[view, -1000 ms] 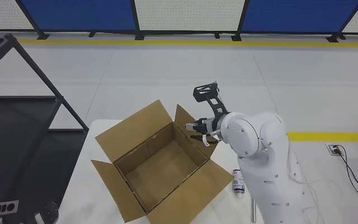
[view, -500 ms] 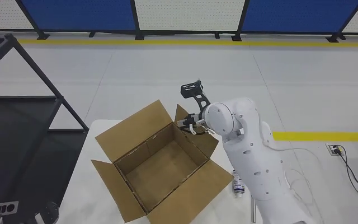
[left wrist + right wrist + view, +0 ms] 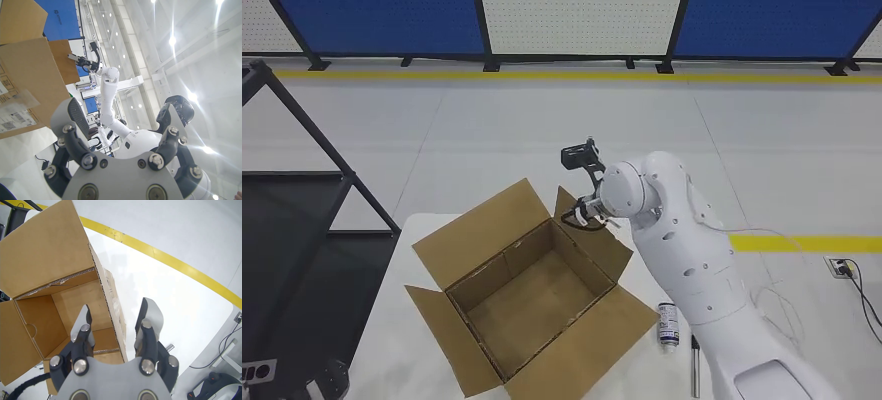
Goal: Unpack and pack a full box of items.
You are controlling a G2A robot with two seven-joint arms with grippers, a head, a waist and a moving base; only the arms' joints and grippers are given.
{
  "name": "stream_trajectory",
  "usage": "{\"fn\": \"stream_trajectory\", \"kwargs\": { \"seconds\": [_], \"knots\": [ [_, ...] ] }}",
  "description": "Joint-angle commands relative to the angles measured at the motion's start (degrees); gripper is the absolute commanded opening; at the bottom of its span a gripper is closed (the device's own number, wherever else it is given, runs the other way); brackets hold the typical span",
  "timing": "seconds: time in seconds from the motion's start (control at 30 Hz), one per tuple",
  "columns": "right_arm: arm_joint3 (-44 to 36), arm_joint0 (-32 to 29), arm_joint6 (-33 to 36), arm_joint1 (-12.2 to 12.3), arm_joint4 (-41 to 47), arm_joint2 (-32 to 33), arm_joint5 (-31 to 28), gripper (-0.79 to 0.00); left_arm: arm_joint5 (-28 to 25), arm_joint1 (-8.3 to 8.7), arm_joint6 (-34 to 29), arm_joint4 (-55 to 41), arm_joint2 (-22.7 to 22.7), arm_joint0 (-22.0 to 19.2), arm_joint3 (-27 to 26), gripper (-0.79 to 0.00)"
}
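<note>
White table (image 3: 170, 285) holds open box (image 3: 532, 300), bare inside; left fingers (image 3: 75, 111) and right fingers (image 3: 149, 311) apart

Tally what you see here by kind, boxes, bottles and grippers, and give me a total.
Box: 1
Bottle: 1
Gripper: 2, left gripper and right gripper
Total: 4
</note>
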Motion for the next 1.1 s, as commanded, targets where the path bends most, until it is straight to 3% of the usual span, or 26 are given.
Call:
{"fn": "stream_trajectory", "kwargs": {
  "seconds": [0.0, 0.27, 0.5, 1.07],
  "knots": [
    [1.77, 0.95, -0.45, -0.18, 0.62, -0.25, -0.06, -0.785, -0.08, -0.06, 0.08, 0.00, -0.04, -0.01, 0.00, 0.000],
    [3.96, 1.67, -1.63, -0.34, 4.02, 0.67, 1.33, -0.785, 0.16, -0.22, 0.12, 0.39, 0.03, -0.03, -0.28, 0.000],
    [0.88, -1.62, -3.11, 0.61, 5.44, 3.80, 5.25, -0.785, 0.45, -0.30, 0.12, 1.40, 0.30, -0.14, -1.30, 0.000],
    [-25.80, -22.10, -0.75, 5.13, 2.18, 15.44, 10.53, -0.785, 1.92, -0.27, -0.03, 4.92, 2.01, -0.78, -2.96, 0.000]
  ]
}}
